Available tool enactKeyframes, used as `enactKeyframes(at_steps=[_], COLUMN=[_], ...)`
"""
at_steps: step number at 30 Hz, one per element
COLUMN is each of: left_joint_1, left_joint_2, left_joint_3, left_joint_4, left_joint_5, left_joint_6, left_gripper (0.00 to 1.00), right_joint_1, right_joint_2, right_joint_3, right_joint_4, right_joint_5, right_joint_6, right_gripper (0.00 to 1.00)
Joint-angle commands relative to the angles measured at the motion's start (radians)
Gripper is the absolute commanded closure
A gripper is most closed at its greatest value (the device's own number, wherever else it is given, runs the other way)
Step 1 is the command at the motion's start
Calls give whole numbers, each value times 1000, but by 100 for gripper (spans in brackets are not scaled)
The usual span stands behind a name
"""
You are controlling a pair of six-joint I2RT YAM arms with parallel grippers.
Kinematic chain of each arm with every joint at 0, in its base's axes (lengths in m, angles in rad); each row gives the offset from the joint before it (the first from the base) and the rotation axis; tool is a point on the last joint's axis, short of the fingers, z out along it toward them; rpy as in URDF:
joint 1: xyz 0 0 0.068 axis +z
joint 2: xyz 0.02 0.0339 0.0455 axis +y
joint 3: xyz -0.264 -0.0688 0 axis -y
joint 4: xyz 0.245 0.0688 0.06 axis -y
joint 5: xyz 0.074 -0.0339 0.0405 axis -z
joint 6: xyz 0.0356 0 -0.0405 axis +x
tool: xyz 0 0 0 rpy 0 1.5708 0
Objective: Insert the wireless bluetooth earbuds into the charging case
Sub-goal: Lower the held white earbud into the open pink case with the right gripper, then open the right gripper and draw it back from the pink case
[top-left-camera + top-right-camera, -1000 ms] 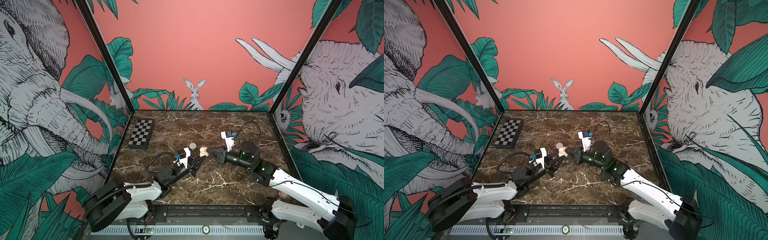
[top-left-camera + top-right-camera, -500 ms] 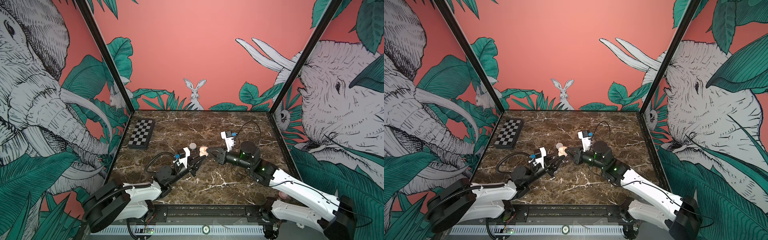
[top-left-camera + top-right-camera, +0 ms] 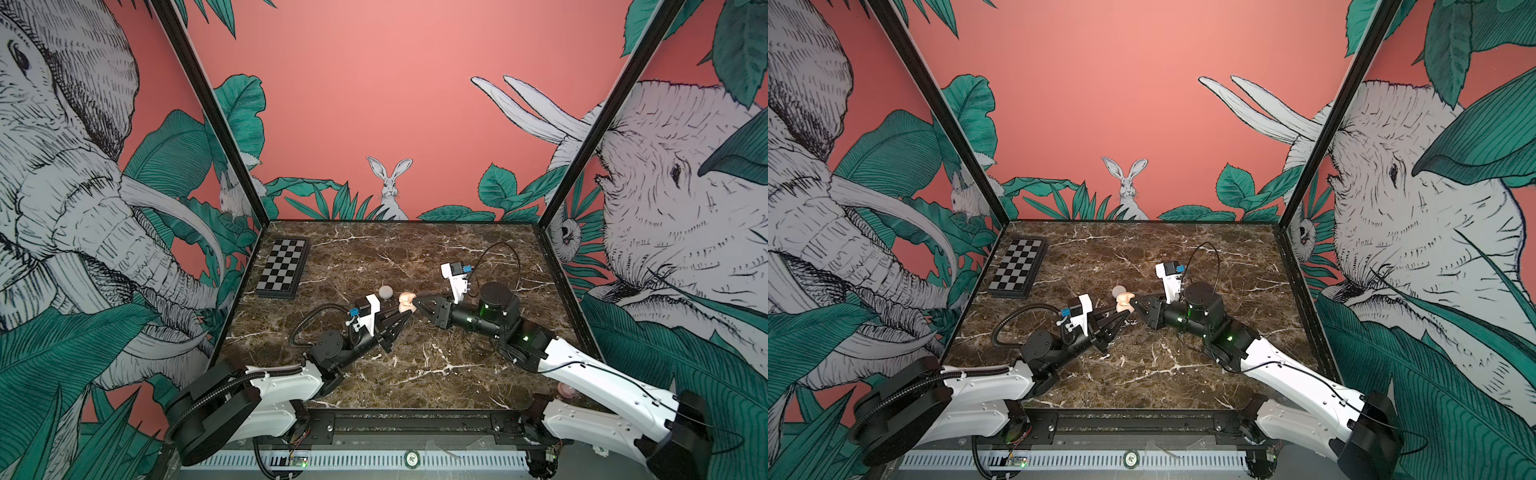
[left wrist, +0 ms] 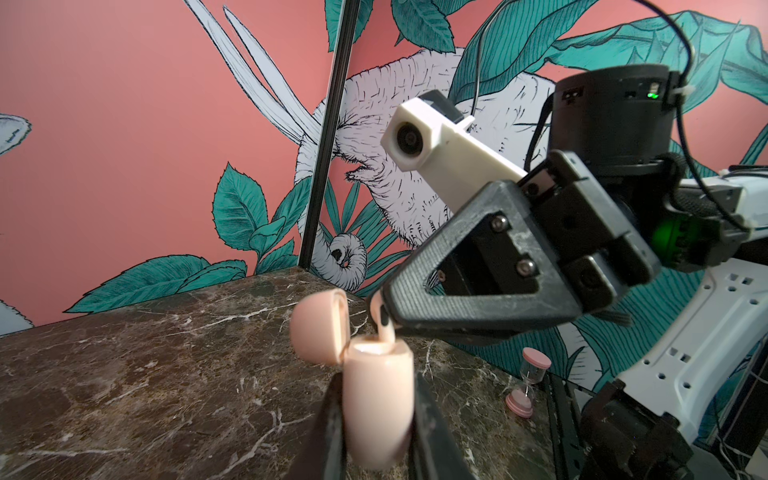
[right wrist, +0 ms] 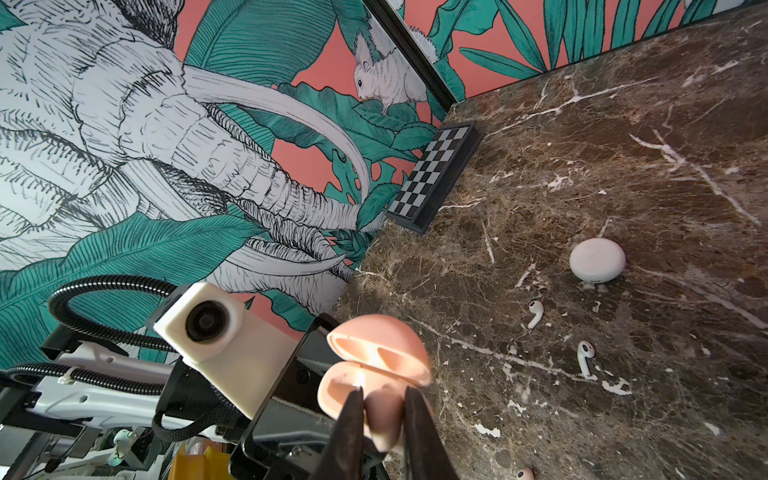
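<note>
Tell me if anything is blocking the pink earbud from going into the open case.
Nothing visible does. The case has its lid flipped open and aside, and the earbud in the right gripper has its stem at the open slot.

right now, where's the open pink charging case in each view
In a top view: pink charging case mid-table, where the two arms meet.
In a top view: the case, same mid-table spot.
Left wrist: the case close up, clamped in the left gripper.
Right wrist: the case close up, lid open, just past the right gripper.
Shared landmark: chessboard, in all but the left wrist view.
</note>
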State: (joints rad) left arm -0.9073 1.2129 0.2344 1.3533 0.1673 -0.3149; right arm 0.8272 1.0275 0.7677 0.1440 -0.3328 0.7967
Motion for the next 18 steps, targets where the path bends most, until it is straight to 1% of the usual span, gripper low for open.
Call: enactKeyframes(at_steps=[1, 8, 11, 16, 18], left_joint_1=[-1, -1, -1, -1, -1], left_joint_2=[-20, -21, -20, -20, -19], left_joint_3=[29, 31, 31, 28, 26], left_joint_4=[50, 49, 50, 49, 49], left_joint_5=[11, 14, 13, 16, 20], left_joint_6=[-13, -15, -17, -13, -8], left_gripper=[100, 100, 100, 100, 100], right_joint_1=[6, 6, 6, 6, 6], right_joint_2=[3, -4, -12, -30, -40], right_joint_3=[34, 30, 30, 40, 50], right_joint_4=[13, 11, 6, -18, -35], right_joint_5=[1, 6, 18, 35, 37], right_joint_6=[-13, -12, -15, -32, -45], right_gripper=[80, 76, 73, 64, 59])
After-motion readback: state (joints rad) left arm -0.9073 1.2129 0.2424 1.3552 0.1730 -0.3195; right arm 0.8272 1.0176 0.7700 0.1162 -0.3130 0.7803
